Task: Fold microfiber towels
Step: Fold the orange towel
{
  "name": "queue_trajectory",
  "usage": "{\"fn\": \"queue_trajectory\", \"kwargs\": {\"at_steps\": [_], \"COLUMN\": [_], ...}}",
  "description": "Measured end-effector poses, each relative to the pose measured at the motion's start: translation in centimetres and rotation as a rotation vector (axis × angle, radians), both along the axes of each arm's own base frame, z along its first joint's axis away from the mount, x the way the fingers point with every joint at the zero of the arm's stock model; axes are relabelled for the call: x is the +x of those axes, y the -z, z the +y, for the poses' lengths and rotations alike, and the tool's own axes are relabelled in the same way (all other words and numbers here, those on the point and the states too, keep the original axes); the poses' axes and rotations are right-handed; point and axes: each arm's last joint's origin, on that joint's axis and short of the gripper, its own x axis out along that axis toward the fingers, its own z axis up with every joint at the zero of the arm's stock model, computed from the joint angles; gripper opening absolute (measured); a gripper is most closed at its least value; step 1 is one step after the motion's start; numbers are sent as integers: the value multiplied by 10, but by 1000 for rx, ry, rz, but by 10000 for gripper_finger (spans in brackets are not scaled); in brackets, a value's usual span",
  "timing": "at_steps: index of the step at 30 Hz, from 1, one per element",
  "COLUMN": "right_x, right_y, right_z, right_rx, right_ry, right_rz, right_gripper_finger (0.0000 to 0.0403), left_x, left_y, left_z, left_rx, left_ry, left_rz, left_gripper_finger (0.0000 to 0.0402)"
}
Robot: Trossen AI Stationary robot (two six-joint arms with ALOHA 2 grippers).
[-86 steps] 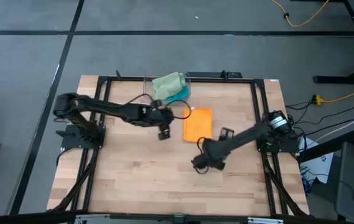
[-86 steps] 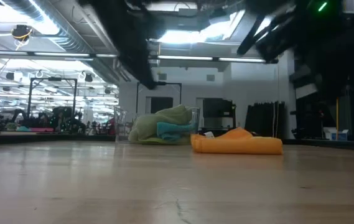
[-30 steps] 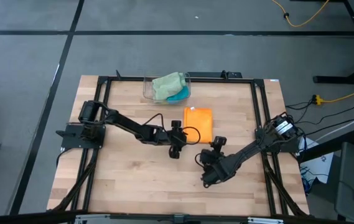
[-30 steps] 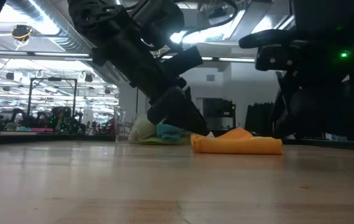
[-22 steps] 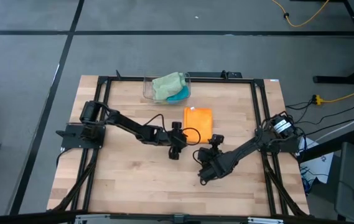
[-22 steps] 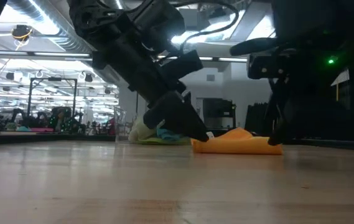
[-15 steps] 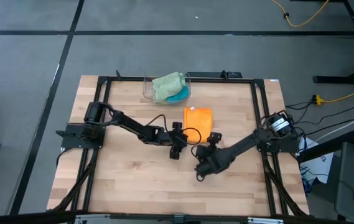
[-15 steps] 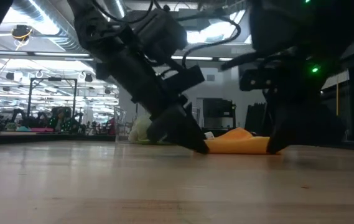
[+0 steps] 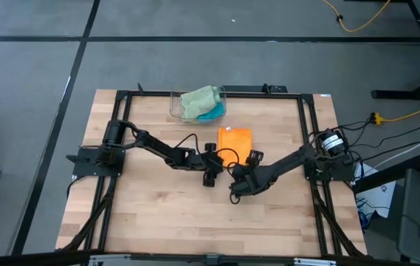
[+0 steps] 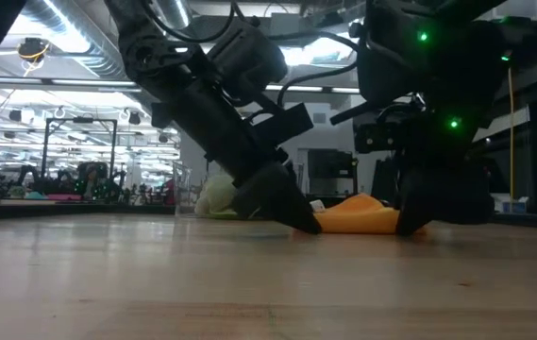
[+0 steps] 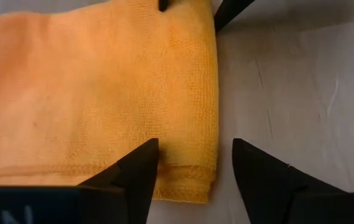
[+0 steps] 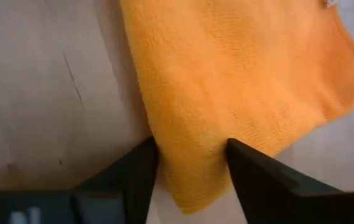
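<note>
With both arms reaching in toward the middle of the tabletop (image 9: pixel 158 214), the left gripper (image 9: pixel 210 175) sits low at the near left corner of the orange towel (image 9: pixel 235 145), its fingers (image 11: pixel 133 177) spread apart with that corner lying between them, one finger on the cloth and the other on bare wood just beside its edge. Nothing is clamped. From the opposite side the right gripper (image 9: pixel 237 185) comes down at the near right corner of the same towel, its fingers (image 12: pixel 136 174) also apart and straddling the cloth's tip, not yet pinching it. At table height the tips of both grippers meet the wood on either side of the orange towel (image 10: pixel 358 215), which lies as a low folded mound between them. Seen from above, the orange towel is a flat folded rectangle near the centre of the tabletop, a little toward the far edge. Farther back, at the middle of the far edge, a clear bin (image 9: pixel 176 103) holds a pale sage towel (image 9: pixel 198 100) heaped on top of a teal towel (image 9: pixel 213 113) that shows beneath it. A dark metal frame (image 9: pixel 309 140) runs around the tabletop.
</note>
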Motion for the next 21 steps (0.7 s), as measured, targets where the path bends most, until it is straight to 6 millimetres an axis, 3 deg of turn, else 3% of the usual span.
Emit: {"fn": "queue_trajectory", "kwargs": {"at_steps": [5, 11, 15, 21], "right_x": [4, 5, 9, 22], "right_y": [0, 0, -9, -48], "right_z": [2, 6, 21, 72], "right_rx": [31, 71, 135, 372], "right_ry": [1, 16, 47, 26], "right_rz": [-9, -36, -47, -76], "right_gripper_finger": [127, 16, 13, 8], "left_x": [0, -1, -3, -16], "left_y": [1, 2, 2, -9], "left_z": [0, -3, -19, -71], "left_rx": [-20, -69, -170, -355], "left_ry": [-9, -33, -37, 74], "left_rz": [0, -1, 0, 51], "left_gripper_finger": [143, 21, 8, 2]}}
